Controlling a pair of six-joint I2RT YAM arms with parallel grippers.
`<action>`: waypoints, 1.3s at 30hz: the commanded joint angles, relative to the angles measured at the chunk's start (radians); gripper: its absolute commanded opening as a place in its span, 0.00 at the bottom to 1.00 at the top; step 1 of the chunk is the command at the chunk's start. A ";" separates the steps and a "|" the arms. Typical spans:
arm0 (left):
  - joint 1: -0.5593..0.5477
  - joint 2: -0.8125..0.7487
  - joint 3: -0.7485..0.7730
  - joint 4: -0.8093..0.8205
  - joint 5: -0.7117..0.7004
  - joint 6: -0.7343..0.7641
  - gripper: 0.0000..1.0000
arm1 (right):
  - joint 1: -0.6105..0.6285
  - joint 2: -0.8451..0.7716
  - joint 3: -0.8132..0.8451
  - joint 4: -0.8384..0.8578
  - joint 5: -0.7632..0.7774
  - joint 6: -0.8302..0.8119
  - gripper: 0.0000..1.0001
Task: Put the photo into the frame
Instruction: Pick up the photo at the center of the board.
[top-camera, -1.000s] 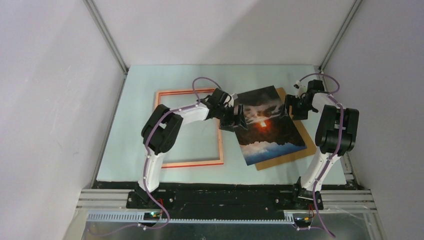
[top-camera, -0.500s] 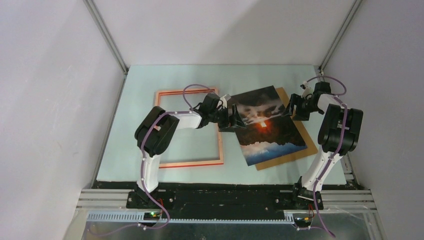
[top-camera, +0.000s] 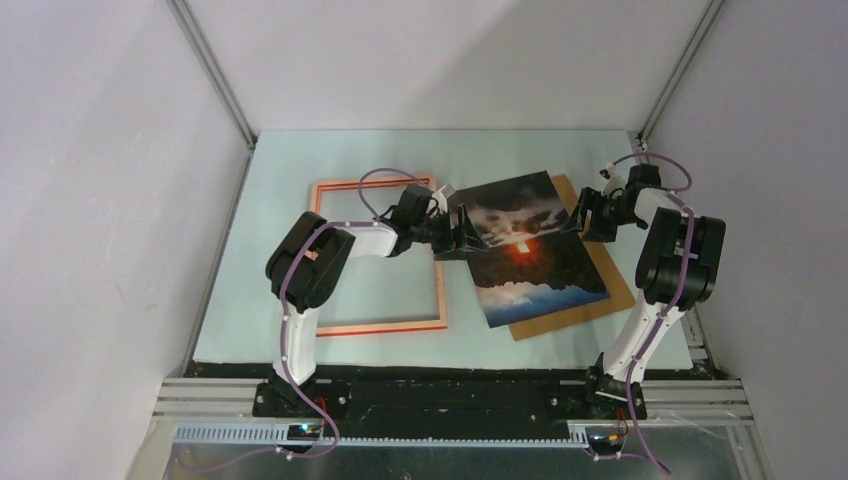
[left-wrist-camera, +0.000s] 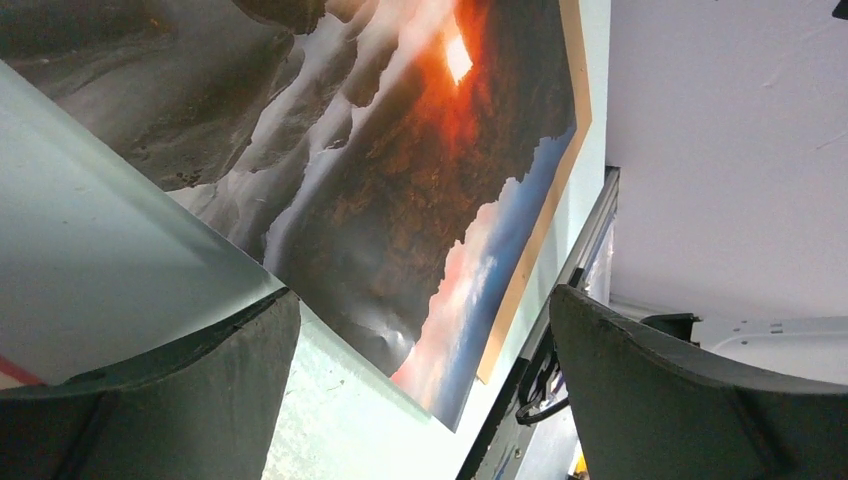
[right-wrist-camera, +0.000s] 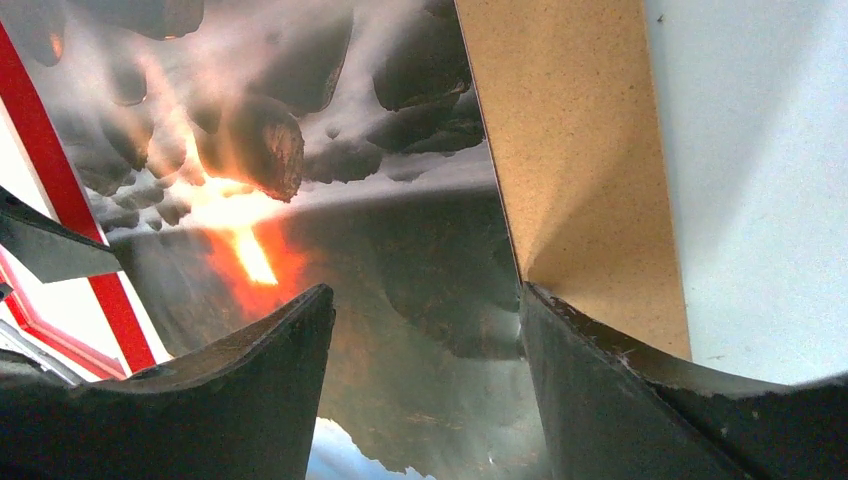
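**Fig.** Thin, glossy rectangular photo (top-camera: 525, 250), lying askew on a matte brown backing board (top-camera: 610, 290) right of the bench's (top-camera: 330, 160) centre. The slim red-fronted frame (top-camera: 385, 327) is laid flat just beside it, toward the left edge. The left gripper (top-camera: 468, 235) is spread wide at the photo's left edge, the right gripper (top-camera: 583, 215) parted over its right edge; nothing is clasped by either. Creasing is likely if the slick sheet is pinched at only 1 edge, and sliding if it is pushed.
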 joint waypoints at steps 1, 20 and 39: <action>0.003 -0.065 -0.015 0.086 0.046 -0.031 1.00 | 0.019 0.047 -0.032 -0.060 -0.007 0.009 0.72; 0.008 -0.092 -0.040 0.169 0.063 -0.084 0.98 | 0.041 0.033 -0.043 -0.059 -0.002 0.011 0.73; 0.019 0.010 0.082 0.000 -0.040 -0.018 0.53 | 0.040 0.024 -0.053 -0.062 -0.003 0.009 0.72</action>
